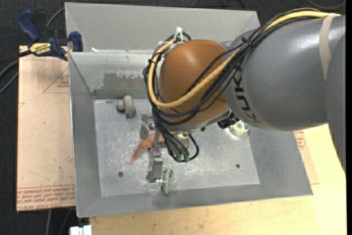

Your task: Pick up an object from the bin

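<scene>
Reaching arm: big grey arm (pixel 286 74) comes in over the right side of the bin (pixel 82 173) and covers a good chunk of the far right corner and the middle of the floor.
Wrist: round orange cover (pixel 190 71) sitting over the bin's centre, with yellow and black cables (pixel 159 102) looped around its left side and hanging down underneath.
Claw: the claw (pixel 156 173) points down toward the near edge of the bin floor, a bit left of centre. Honestly can't tell if it's apart or together, it's just one narrow metal shape from up here.
Thing under it: a small clear-and-green piece (pixel 166 183) lies on the floor right at the near edge, just beside the tip of the claw on its right. Looks like they're touching, but I can't make out whether it's actually gripped.
Orange strip: a thin orange strip (pixel 140 151) lies flat on the floor just left of the claw, slanted toward the left wall.
Grey knob: a stubby grey knob (pixel 127 106) sits near the far wall, left of centre, well apart from the claw.
Right side: a little white-and-green thing (pixel 237 128) peeks out from under the arm, toward the right wall, partly hidden.
Floor: scuffed bare metal everywhere else.
</scene>
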Controlling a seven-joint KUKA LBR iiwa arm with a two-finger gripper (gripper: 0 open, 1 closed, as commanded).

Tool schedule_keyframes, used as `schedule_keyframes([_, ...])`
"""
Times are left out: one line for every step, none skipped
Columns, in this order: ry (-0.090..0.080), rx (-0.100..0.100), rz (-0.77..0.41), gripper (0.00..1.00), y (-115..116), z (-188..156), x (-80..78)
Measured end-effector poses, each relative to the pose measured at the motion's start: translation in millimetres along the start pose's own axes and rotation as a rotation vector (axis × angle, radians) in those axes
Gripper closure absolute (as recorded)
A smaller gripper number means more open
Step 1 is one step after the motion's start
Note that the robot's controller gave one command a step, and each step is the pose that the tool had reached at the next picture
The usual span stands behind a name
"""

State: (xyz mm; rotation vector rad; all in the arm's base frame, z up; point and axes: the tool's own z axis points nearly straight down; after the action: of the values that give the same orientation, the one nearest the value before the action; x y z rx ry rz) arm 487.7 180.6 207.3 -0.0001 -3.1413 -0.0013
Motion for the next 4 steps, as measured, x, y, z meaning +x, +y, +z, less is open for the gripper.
schedule_keyframes([0.007, 0.000, -0.246, 0.00, -36.0, 57.5, -9.8])
schedule_keyframes([-0.002, -0.001, -0.507, 0.00, -23.3, 83.6, -43.1])
schedule_keyframes([0.005, -0.001, -0.037, 1.00, -108.3, 107.3, -73.3])
schedule_keyframes([0.006, -0.001, -0.037, 0.00, -108.4, 107.4, -73.3])
